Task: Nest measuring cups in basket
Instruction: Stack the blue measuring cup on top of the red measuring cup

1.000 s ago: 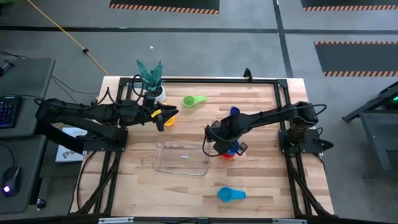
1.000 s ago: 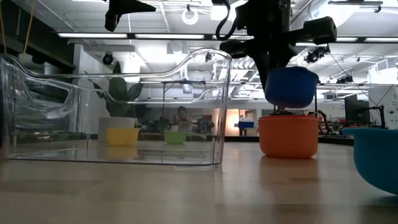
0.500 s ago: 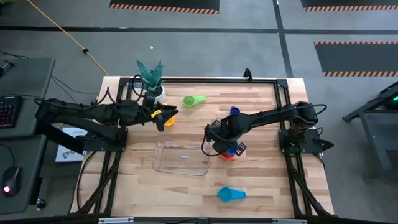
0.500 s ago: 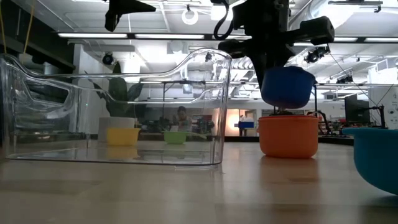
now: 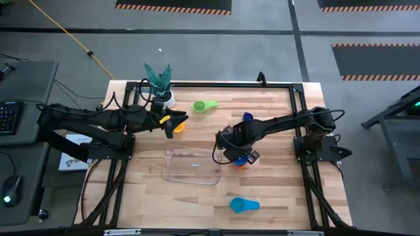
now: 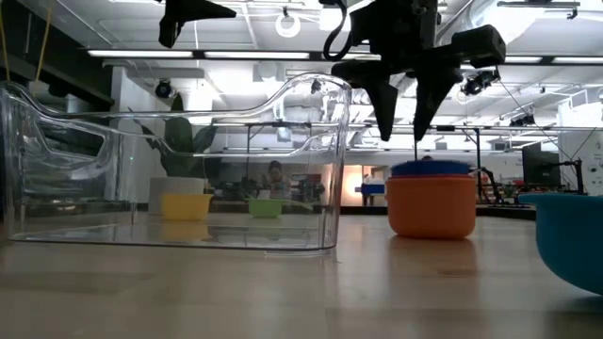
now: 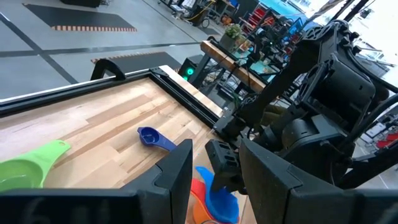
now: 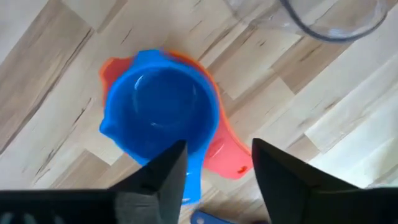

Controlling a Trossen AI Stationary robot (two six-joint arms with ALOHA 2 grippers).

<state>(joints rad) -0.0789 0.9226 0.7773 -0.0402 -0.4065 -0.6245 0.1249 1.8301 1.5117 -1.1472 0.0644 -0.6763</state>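
A blue measuring cup (image 8: 158,115) sits nested inside the orange cup (image 6: 431,202), which stands on the table just right of the basket (image 5: 191,167). My right gripper (image 6: 405,132) hangs open right above them, fingertips clear of the blue rim (image 6: 431,168). My left gripper (image 5: 178,122) is open and waits near the far left, above the yellow cup (image 6: 186,205). The green cup (image 5: 205,105), dark blue cup (image 5: 247,117) and light blue cup (image 5: 244,205) lie apart on the table. The basket holds no cup.
A white pot with a green plant (image 5: 159,85) stands at the far left corner behind my left arm. The light blue cup's wall (image 6: 570,235) looms close at the near right. Bare wood lies between the basket and the near edge.
My right gripper opened and let go of the blue cup, which it had held just above the orange cup. The blue cup dropped into the orange cup, and only its rim shows above it now. The gripper stayed over the spot.
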